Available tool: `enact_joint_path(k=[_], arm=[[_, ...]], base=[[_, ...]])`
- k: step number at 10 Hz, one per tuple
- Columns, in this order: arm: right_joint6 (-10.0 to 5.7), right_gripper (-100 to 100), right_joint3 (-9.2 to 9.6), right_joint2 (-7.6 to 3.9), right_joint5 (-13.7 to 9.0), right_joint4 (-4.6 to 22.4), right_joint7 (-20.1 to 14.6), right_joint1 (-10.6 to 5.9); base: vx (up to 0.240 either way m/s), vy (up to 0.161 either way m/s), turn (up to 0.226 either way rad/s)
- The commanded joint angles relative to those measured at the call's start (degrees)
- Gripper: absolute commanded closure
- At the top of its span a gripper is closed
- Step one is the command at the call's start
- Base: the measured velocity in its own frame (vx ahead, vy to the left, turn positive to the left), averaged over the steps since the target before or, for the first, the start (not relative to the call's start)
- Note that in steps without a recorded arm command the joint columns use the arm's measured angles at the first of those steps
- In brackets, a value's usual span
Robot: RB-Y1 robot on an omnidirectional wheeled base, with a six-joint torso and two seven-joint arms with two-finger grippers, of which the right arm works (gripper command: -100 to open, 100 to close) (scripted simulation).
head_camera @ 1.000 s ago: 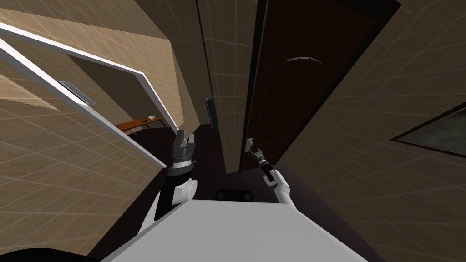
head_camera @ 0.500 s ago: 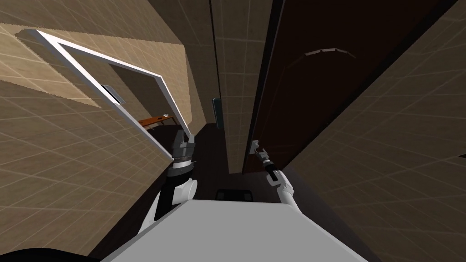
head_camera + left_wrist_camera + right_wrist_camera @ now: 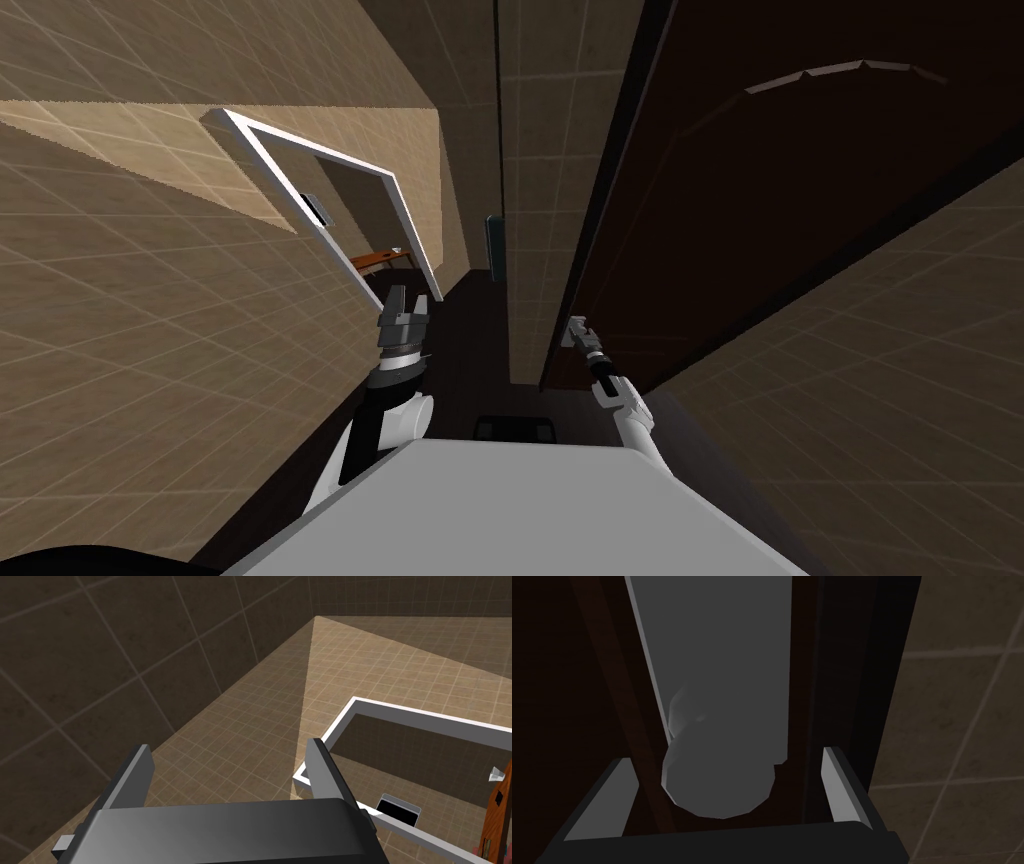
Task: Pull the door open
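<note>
door [image 3: 760, 200] is over on my right: dark brown, nearly black in the shade, flat panel with a thin arched moulding high up. it sits between tan tiled wall [image 3: 150, 330] sections, and the floor [image 3: 465, 340] below is dark

head cam has the right gripper [image 3: 577, 328] tiny, right up against the door's near edge, low down. can't make out the hardware from there at all

right wrist cam is where you actually see it. there's a plain grey round knob [image 3: 719, 786] sticking out of a long grey plate [image 3: 722, 651] on the dark wood. the knob sits between the two fingers, which are spread wide with a gap on each side, so they're around it, not clamped on

left gripper [image 3: 408, 305] is held up in front of me on the left, beside the wall. fingers are spread too, nothing between them. past it the head cam shows a white-framed doorway [image 3: 300, 150] with a brown table [image 3: 380, 260] through it
</note>
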Motion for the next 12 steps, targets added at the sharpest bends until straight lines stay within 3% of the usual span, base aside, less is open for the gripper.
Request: enact_joint_path(k=[1,2,3,8,12], arm=[[0.55,-100,-1.57,0.05,-0.45,0.34,0.45,-0.35],[0.20,-100,-1.06,0.08,-0.30,0.39,0.36,-0.31],[0.20,100,-1.06,0.08,-0.30,0.39,0.36,-0.31],[0.20,100,-1.06,0.08,-0.30,0.39,0.36,-0.31],[0.17,100,-0.46,-0.38,-3.45,1.48,-4.90,-1.09]], base=[[0.047,-0.037,0.296],[0.022,-0.024,0.054],[-0.002,0.003,-0.052],[-0.001,0.001,-0.005],[-0.045,-0.025,0.049]])
